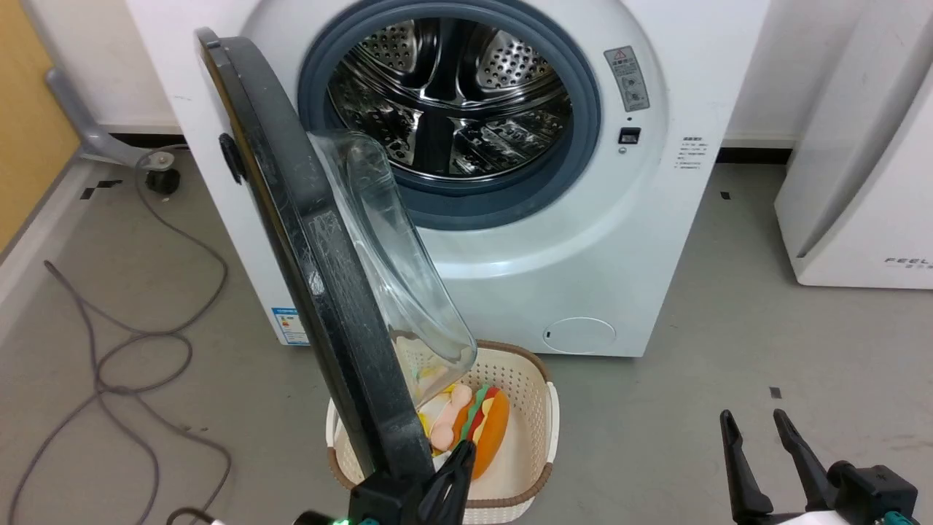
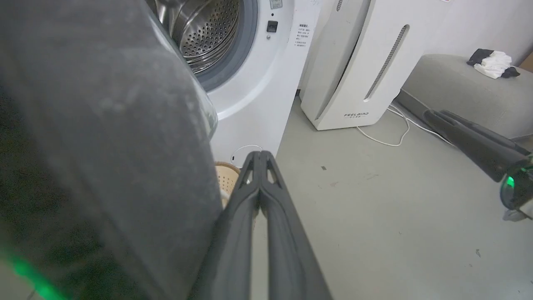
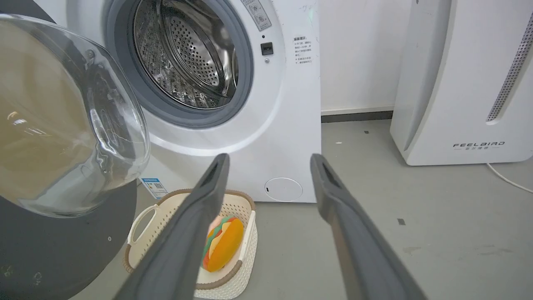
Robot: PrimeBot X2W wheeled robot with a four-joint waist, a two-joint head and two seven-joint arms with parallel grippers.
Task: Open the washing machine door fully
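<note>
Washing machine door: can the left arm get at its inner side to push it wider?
Probably yes: the left gripper, jaws shut, sits right beside the washing machine door, nothing between them.

The smooth grey floor carries the white washing machine against the back wall. Just in front of its base sits a cream perforated basket with a brown rim. To the right stands the white FEELBIRD appliance, with a white cable beside it. On the left, a grey cable loops near a black caster wheel.
</note>
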